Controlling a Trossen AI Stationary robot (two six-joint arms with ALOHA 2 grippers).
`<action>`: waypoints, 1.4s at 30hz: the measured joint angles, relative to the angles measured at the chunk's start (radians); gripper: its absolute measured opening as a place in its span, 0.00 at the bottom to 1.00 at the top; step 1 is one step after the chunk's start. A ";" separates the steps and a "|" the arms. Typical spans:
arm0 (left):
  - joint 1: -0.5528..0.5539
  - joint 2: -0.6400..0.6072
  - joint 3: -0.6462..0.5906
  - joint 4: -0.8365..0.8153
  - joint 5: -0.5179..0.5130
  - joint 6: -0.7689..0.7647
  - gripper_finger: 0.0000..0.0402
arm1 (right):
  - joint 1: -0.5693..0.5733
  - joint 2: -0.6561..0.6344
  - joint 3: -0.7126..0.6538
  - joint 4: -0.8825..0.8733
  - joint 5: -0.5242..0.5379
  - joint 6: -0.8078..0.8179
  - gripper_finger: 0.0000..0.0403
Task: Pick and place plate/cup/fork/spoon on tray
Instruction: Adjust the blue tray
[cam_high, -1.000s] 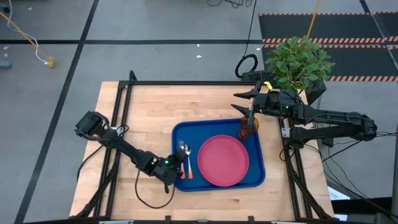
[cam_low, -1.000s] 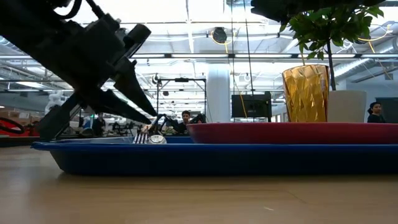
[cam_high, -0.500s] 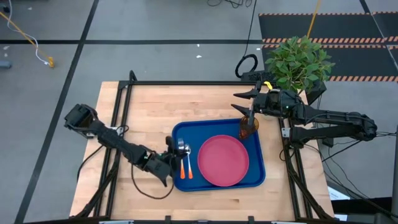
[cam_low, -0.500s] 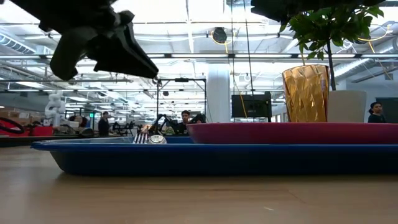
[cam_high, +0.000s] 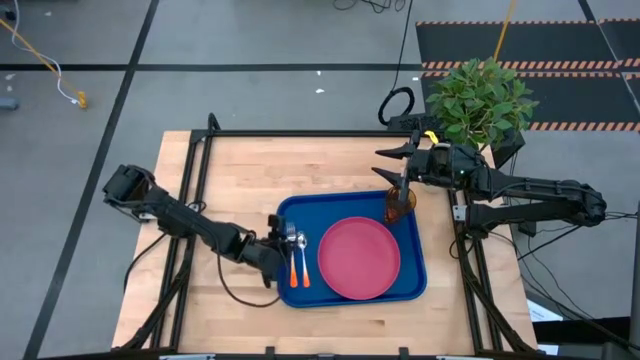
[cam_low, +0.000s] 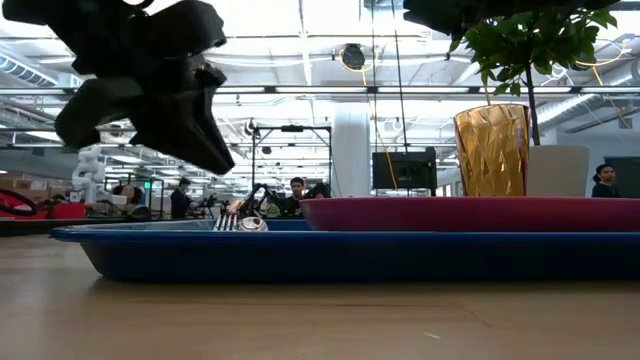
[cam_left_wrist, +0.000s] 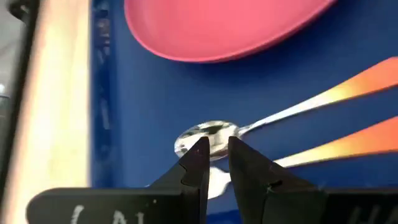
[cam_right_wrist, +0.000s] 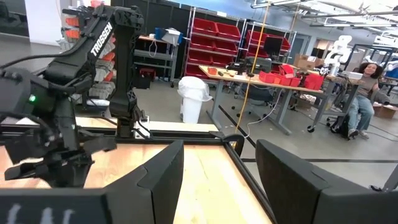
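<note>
Spoon (cam_left_wrist: 208, 135) and fork (cam_high: 304, 262) lie together on the tray (cam_high: 410, 285), left of the plate (cam_high: 358, 257); the cup (cam_high: 399, 204) stands at its far corner. Left claw (cam_left_wrist: 213, 152) hovers narrow and empty above them; lifting straight up avoids nudging them. Right claw (cam_right_wrist: 217, 168) waits wide over the cup.

From table height the tray (cam_low: 300, 255) rim hides all but the tips of the fork (cam_low: 226, 222) and spoon (cam_low: 251, 224), the plate (cam_low: 470, 213) covers the cup (cam_low: 492, 150) base, and both arms run off the top edge.
</note>
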 joint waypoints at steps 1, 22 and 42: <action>0.001 -0.011 0.000 0.000 -0.019 0.020 0.16 | 0.000 0.000 0.000 0.000 0.000 0.000 0.48; 0.107 -0.164 0.000 0.089 -0.070 -0.164 0.16 | 0.035 0.009 0.006 -0.052 0.005 0.042 0.47; 0.092 -0.369 -0.321 0.738 0.054 -0.035 0.16 | 0.402 0.318 0.363 -0.359 0.350 0.062 0.42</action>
